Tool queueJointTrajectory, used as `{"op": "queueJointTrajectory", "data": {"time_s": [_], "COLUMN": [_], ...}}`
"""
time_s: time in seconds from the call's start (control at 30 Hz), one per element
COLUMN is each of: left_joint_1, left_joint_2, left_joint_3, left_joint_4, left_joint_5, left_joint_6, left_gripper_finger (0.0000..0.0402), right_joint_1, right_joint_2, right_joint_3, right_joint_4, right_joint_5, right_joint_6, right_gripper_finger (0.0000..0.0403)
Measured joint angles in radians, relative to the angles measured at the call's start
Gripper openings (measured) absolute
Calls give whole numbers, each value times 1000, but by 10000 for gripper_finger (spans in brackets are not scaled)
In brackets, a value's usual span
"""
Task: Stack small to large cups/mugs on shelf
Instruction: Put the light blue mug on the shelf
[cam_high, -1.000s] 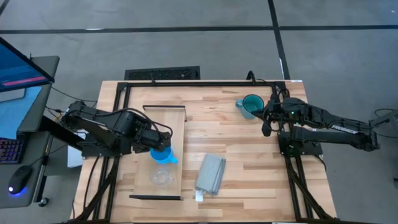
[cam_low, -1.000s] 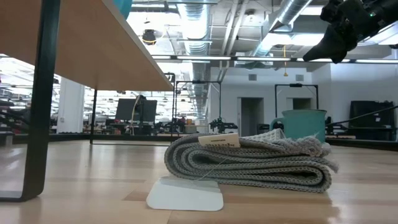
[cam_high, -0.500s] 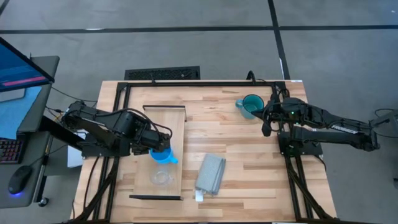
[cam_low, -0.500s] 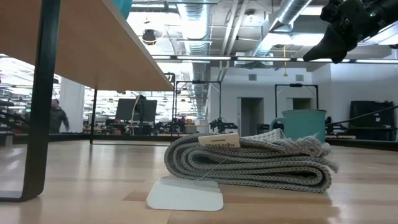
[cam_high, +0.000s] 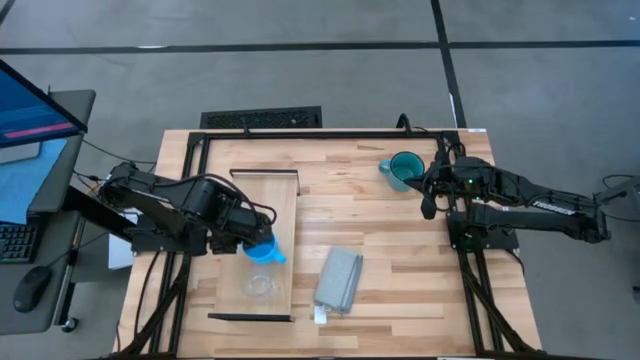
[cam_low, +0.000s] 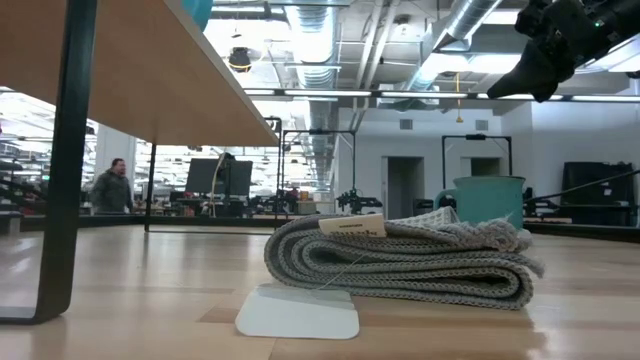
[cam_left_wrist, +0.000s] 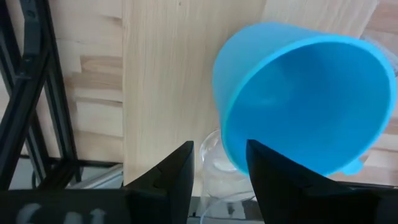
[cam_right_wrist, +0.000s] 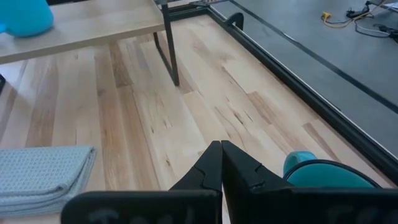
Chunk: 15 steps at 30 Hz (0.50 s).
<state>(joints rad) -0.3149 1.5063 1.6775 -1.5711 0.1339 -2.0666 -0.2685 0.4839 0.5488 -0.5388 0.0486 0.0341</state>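
Over the light wood shelf (cam_high: 272, 200) my left gripper (cam_left_wrist: 219, 146) is part open at the bright blue mug (cam_high: 262, 250), which is upright with its mouth up. On the shelf just nearer stands the small clear cup (cam_high: 260, 285), partly covered by the mug in the left wrist view (cam_left_wrist: 210, 163). The teal mug (cam_high: 405, 170) stands upright on the tabletop at the far right. Beside it my right gripper (cam_high: 430, 205) hangs shut above the table, touching nothing. My left gripper has its part-open fingers about the blue mug's wall at the rim (cam_left_wrist: 231, 149), one finger (cam_left_wrist: 273, 180) inside the mug and one (cam_left_wrist: 168, 177) outside. The fingers come from above, pointing steeply down. The mug is upright; whether its base touches the shelf I cannot tell.
A folded grey cloth (cam_high: 338, 280) with a white tag lies on the tabletop right of the shelf, between it and the teal mug. The shelf stands on dark legs (cam_low: 60, 160) above the table. A dark frame runs around the table's edges.
My left gripper has turned a little at the wrist while shifting a little, and the blue mug has stayed as it was.
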Motion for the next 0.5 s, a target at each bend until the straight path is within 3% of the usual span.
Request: {"op": "queueJointTrajectory", "data": {"time_s": [0.23,0.5], "left_joint_1": [0,0], "left_joint_2": [0,0], "left_joint_3": [0,0], "left_joint_4": [0,0], "left_joint_5": [79,88], "left_joint_6": [-24,-31], "left_gripper_finger": [138,138], "right_joint_1": [0,0], "right_joint_2": [0,0], "right_joint_3": [0,0], "right_joint_4": [0,0], "right_joint_5": [0,0], "right_joint_6": [0,0], "right_gripper_finger": [24,24]}}
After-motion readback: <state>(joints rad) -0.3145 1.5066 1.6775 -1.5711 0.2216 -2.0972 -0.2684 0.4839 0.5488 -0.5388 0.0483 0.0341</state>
